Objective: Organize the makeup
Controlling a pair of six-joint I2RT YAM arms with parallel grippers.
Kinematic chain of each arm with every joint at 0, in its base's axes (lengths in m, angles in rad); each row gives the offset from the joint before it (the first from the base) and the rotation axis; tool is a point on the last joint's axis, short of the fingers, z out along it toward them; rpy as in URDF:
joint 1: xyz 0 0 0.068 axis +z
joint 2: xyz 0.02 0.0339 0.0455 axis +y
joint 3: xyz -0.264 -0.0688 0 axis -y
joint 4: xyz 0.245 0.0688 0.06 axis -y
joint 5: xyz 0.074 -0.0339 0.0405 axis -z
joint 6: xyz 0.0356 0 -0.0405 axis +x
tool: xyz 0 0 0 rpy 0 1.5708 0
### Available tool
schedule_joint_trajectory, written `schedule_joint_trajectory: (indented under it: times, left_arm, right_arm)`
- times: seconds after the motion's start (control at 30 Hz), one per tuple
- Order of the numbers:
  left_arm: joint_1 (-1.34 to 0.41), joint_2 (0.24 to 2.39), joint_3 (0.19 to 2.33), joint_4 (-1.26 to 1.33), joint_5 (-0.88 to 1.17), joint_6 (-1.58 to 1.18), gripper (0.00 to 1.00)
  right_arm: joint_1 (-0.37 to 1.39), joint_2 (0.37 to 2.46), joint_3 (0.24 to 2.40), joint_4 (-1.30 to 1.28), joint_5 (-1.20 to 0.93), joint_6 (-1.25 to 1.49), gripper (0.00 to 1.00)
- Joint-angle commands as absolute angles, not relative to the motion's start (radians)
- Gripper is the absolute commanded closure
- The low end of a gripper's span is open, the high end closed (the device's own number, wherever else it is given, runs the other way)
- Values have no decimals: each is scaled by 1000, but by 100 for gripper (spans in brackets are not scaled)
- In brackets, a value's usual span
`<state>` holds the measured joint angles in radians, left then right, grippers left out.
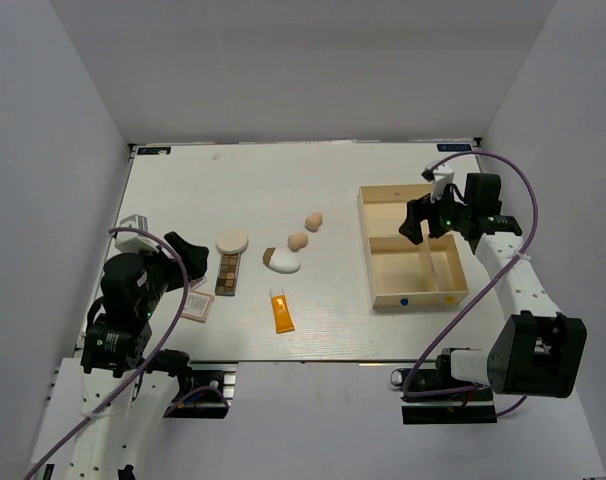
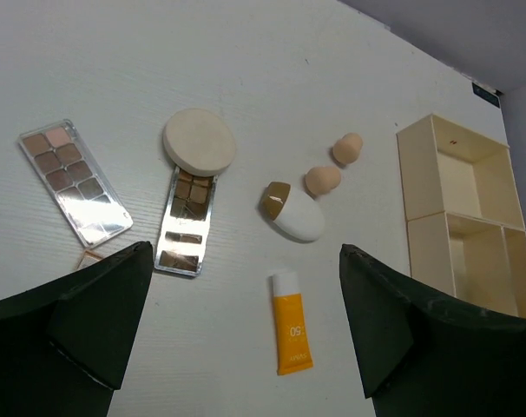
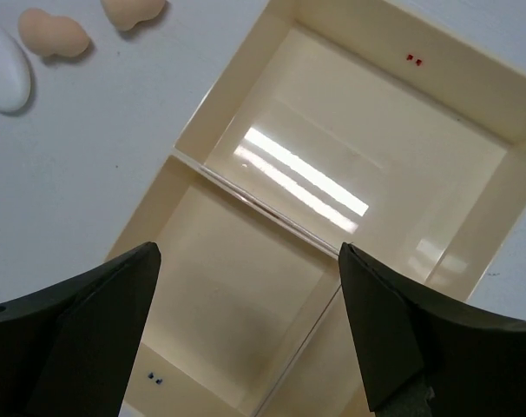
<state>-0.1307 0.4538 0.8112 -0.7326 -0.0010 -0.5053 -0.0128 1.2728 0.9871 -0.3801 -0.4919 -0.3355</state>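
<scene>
Left gripper (image 2: pixel 246 334) is spread wide with nothing in it, hovering over the counter (image 2: pixel 246 52). The orange tube (image 2: pixel 292 323) lies just ahead, long axis running straight away from it. Right gripper (image 3: pixel 246 334), open too, hangs over the box (image 3: pixel 376 104), well apart from the tube.

Matt sponges, glossy cases
Egg sponges (image 2: pixel 323 180) look matt; orange tube (image 2: pixel 292 334) smooth plastic; eyeshadow palette (image 2: pixel 185 221) mirror-shiny; compartment box (image 3: pixel 332 148) cream plastic, glossy inside; tabletop (image 2: pixel 246 69) matt white.
</scene>
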Motion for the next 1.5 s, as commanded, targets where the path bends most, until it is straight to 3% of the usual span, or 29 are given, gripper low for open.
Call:
schedule_joint_trajectory:
  times: [0.0,0.2,0.3,0.37,0.4,0.43,0.5,0.53,0.57,0.63,0.67,0.77,0.87,1.07,1.47]
  left_arm:
    - [-126,477,796,-718,37,-508,2]
    - [-126,512,769,-706,46,-538,2]
    - [-126,560,761,-686,66,-549,9]
    - [-126,619,758,-663,78,-558,23]
    - [-126,643,761,-658,92,-567,30]
    - [-126,670,764,-652,98,-572,46]
    - [-126,751,772,-631,106,-590,60]
    - [-126,805,778,-617,101,-594,72]
    - [-126,830,788,-609,95,-600,75]
    - [-135,886,813,-594,69,-612,72]
    - [-135,946,825,-589,54,-621,66]
    - [-135,1090,870,-597,-20,-640,40]
    - [-135,1225,913,-594,-60,-656,34]
    - [-123,1416,992,-515,-80,-669,32]
    - [-123,1743,1180,-523,-69,-644,48]
  right_arm:
    - [-6,1261,1035,-443,-590,-486,11]
    - [32,1259,1091,-642,-802,-805,11]
    - [67,1235,1051,-589,-853,-835,11]
    - [110,1221,1032,-554,-861,-831,11]
    - [126,1223,1023,-523,-854,-822,20]
    - [135,1227,1026,-515,-853,-801,28]
    - [182,1252,1038,-514,-847,-778,48]
    - [192,1258,1039,-512,-841,-750,52]
    - [222,1262,1035,-506,-835,-735,53]
    - [239,1266,1009,-463,-802,-683,49]
    - [250,1262,999,-447,-790,-667,35]
    - [268,1256,965,-413,-762,-621,20]
    - [273,1235,940,-388,-747,-585,19]
    - [272,1190,879,-367,-712,-558,24]
    - [267,1166,839,-367,-673,-568,26]
